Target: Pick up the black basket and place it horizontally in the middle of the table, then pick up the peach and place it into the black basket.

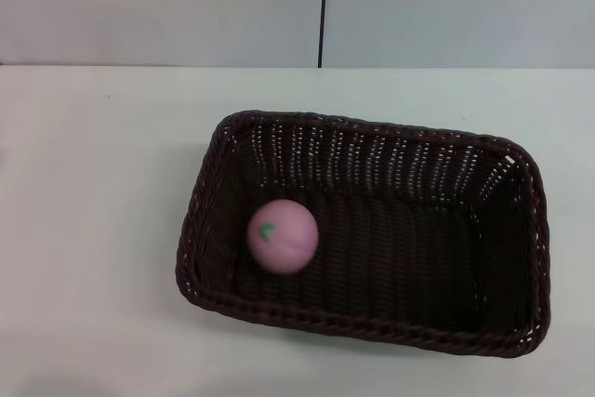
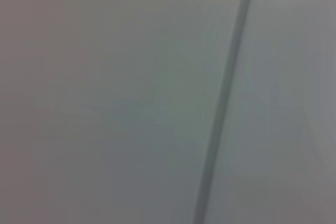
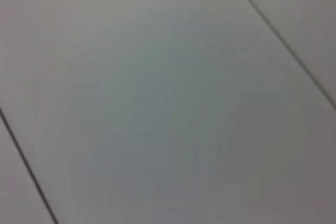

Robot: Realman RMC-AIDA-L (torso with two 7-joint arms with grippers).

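The black basket (image 1: 521,230) lies lengthwise across the white table (image 1: 93,230) in the head view, a little right of the middle and slightly turned. The peach (image 1: 283,236) rests inside the basket near its left end, pale pink with a small green mark. Neither gripper nor arm shows in the head view. Both wrist views show only plain grey panels with dark seams.
A pale wall with a dark vertical seam (image 1: 323,6) stands behind the table's far edge. Bare tabletop lies to the left of the basket and behind it.
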